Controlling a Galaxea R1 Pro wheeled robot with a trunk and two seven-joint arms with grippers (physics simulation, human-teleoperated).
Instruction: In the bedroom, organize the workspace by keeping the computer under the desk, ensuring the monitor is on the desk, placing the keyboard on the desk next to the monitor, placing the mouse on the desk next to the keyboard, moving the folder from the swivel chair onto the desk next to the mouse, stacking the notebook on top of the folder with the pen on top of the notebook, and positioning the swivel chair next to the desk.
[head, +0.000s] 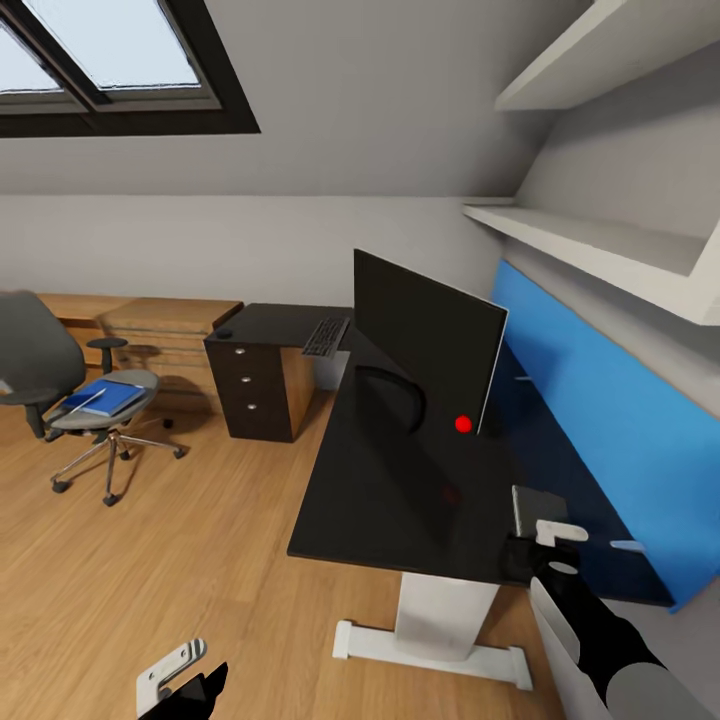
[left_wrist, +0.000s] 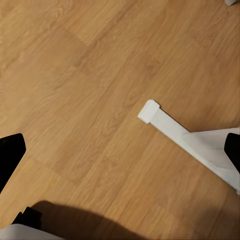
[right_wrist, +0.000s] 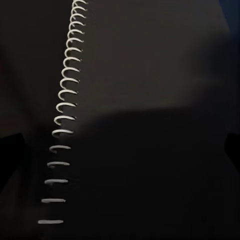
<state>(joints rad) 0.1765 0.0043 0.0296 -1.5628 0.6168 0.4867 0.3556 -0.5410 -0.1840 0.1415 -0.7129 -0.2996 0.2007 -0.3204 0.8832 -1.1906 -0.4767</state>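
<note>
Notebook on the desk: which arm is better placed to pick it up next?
Right. The right gripper hangs over the desk by the notebook, whose spiral binding shows close in its wrist view. The left gripper is low over the floor.

Monitor (head: 430, 345) stands on the desk (head: 385, 480); keyboard (head: 326, 337) lies far left of it. Folder (head: 105, 398) rests on the swivel chair (head: 70, 385), far left.

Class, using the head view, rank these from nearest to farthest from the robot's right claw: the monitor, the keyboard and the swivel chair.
1. The wide black flat-screen monitor, on the glossy black desk just beyond the right claw.
2. The flat dark-keyed keyboard, at the desk's far end.
3. The grey padded swivel chair, across the floor, far left.
</note>
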